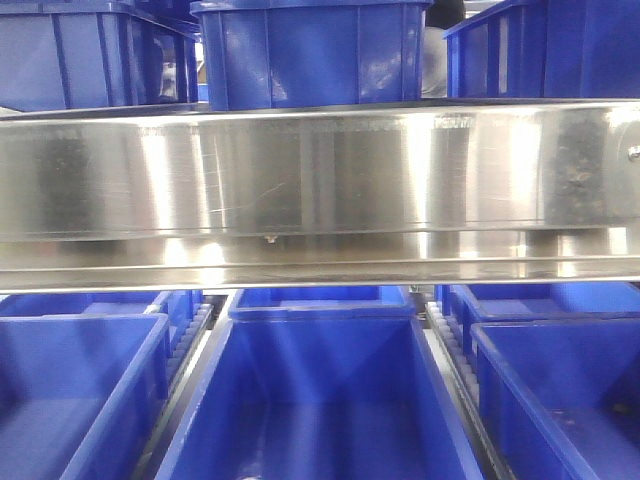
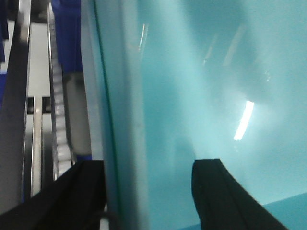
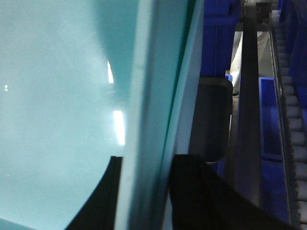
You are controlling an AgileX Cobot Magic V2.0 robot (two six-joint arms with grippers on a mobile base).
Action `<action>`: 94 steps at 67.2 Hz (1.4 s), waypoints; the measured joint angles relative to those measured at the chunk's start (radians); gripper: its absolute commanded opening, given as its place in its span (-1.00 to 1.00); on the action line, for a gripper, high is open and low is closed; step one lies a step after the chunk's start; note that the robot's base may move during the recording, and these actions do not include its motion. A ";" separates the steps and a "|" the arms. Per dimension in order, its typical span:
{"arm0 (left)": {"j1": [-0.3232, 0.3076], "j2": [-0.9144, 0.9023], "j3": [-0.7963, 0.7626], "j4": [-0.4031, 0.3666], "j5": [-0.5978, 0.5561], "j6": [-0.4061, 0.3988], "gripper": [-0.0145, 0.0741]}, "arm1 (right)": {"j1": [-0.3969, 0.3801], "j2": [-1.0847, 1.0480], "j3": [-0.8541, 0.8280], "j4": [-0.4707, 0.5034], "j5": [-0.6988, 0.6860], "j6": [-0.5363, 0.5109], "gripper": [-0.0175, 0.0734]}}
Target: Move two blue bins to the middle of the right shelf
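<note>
Blue bin [image 1: 318, 400] check: where's yours sitting, and what's in it?

Re: It's bottom centre of the front view. The top is open and the inside is bare as far as it shows. The left bin [image 1: 70, 400] and right bin [image 1: 565, 400] sit just beside it, with roller strips [image 1: 188, 350] in the gaps. The steel shelf beam [image 1: 320, 170] runs across the frame just above their rims, and the upper bins [image 1: 310, 55] stand on top of it.

OK, and the claws?

Re: The wrist views tint the bin wall [image 3: 153, 96] teal. Your right claw [image 3: 148, 160] is pinched on the wall's rim, one finger each side, both touching. Your left claw [image 2: 151, 165] straddles a wall too. Its outer finger is against the wall, but a strip of wall shows beside the inner finger, so I can't tell if it's actually gripping.
</note>
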 measured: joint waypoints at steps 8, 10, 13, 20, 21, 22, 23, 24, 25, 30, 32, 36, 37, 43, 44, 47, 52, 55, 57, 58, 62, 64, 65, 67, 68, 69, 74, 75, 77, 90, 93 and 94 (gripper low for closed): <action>0.000 -0.002 0.000 0.000 -0.005 0.000 -0.92 | 0.000 0.000 -0.002 0.000 0.017 0.000 -0.96; 0.000 -0.002 0.000 0.000 -0.003 0.000 -0.92 | 0.000 0.000 -0.002 0.000 0.021 0.000 -0.96; 0.000 0.000 0.000 0.000 -0.003 0.000 -0.92 | 0.000 0.000 -0.002 0.000 0.024 0.000 -0.96; 0.000 0.002 0.000 0.000 -0.003 0.000 -0.92 | 0.000 0.002 -0.002 0.000 0.025 0.000 -0.96; 0.000 0.002 0.000 0.000 -0.003 0.000 -0.92 | 0.000 0.002 -0.002 0.000 0.025 0.000 -0.96; 0.000 0.002 0.000 0.000 -0.003 0.000 -0.92 | 0.000 0.002 -0.002 0.000 0.025 0.000 -0.96; 0.000 0.002 0.000 0.000 -0.003 0.000 -0.92 | 0.000 0.002 -0.002 0.000 0.025 0.000 -0.96; 0.000 0.002 0.000 0.000 -0.003 0.000 -0.92 | 0.000 0.002 -0.002 0.000 0.025 0.000 -0.96; 0.000 0.002 0.000 0.000 -0.003 0.000 -0.92 | 0.000 0.002 -0.002 0.000 0.025 0.000 -0.96; 0.000 0.002 0.000 0.000 -0.003 0.000 -0.92 | 0.000 0.002 -0.002 0.000 0.025 0.000 -0.96; 0.000 0.003 0.000 0.000 -0.003 0.000 -0.92 | 0.000 0.002 -0.002 0.000 0.025 0.000 -0.96; 0.000 0.003 0.000 0.000 -0.005 0.000 -0.92 | 0.000 0.002 -0.002 -0.002 0.025 0.000 -0.96; 0.000 0.003 0.000 0.000 -0.007 0.000 -0.92 | 0.000 0.002 -0.002 -0.002 0.025 0.000 -0.96; 0.000 0.003 0.000 0.000 -0.014 0.000 -0.92 | 0.000 0.002 -0.002 -0.002 0.025 0.000 -0.96; 0.000 0.003 0.000 0.000 -0.017 0.000 -0.92 | 0.000 0.002 -0.002 -0.002 0.025 0.000 -0.96; 0.000 0.003 0.000 0.000 -0.025 0.000 -0.92 | 0.000 0.002 -0.002 -0.004 0.025 0.000 -0.96; 0.000 0.003 0.000 0.000 -0.036 0.000 -0.92 | 0.000 0.002 -0.002 -0.004 0.025 0.000 -0.96; 0.000 0.003 0.000 0.000 -0.043 0.000 -0.92 | 0.000 0.002 -0.002 -0.004 0.025 0.000 -0.96; 0.000 0.003 0.000 0.000 -0.046 0.000 -0.92 | 0.000 0.002 -0.002 -0.006 0.025 0.000 -0.96; 0.000 0.003 0.000 0.000 -0.049 0.000 -0.92 | 0.000 0.002 -0.002 -0.006 0.025 0.000 -0.96; 0.000 0.003 0.000 0.000 -0.053 0.002 -0.92 | 0.000 0.002 -0.002 -0.006 0.025 0.000 -0.96; 0.000 0.003 0.000 0.000 -0.055 0.002 -0.92 | 0.000 0.002 -0.002 -0.007 0.025 0.000 -0.96; 0.000 0.003 0.000 0.000 -0.055 0.002 -0.92 | 0.000 0.002 -0.002 -0.007 0.025 0.000 -0.96; 0.000 0.003 0.000 0.000 -0.055 0.002 -0.92 | 0.000 0.002 -0.002 -0.007 0.025 0.000 -0.96; 0.000 0.003 0.000 0.000 -0.055 0.002 -0.92 | 0.000 0.002 -0.002 -0.007 0.025 0.000 -0.96; 0.000 0.003 0.000 0.000 -0.057 0.002 -0.92 | 0.000 0.002 -0.002 -0.007 0.025 0.000 -0.96; 0.000 0.003 0.000 -0.002 -0.057 0.002 -0.92 | 0.000 0.002 -0.002 -0.007 0.025 0.000 -0.96; 0.000 0.003 0.000 -0.002 -0.057 0.002 -0.92 | 0.000 0.002 -0.002 -0.007 0.025 0.000 -0.96; 0.000 0.003 0.000 -0.002 -0.057 0.002 -0.92 | 0.000 0.002 -0.002 -0.007 0.025 0.000 -0.96; 0.000 0.003 0.000 -0.002 -0.059 0.004 -0.92 | 0.000 0.002 -0.002 -0.007 0.025 0.001 -0.96; 0.000 0.003 0.000 -0.002 -0.059 0.004 -0.92 | 0.000 0.002 -0.002 -0.007 0.025 0.001 -0.96; 0.000 0.003 0.000 -0.002 -0.059 0.004 -0.92 | 0.000 0.002 -0.002 -0.007 0.025 0.001 -0.96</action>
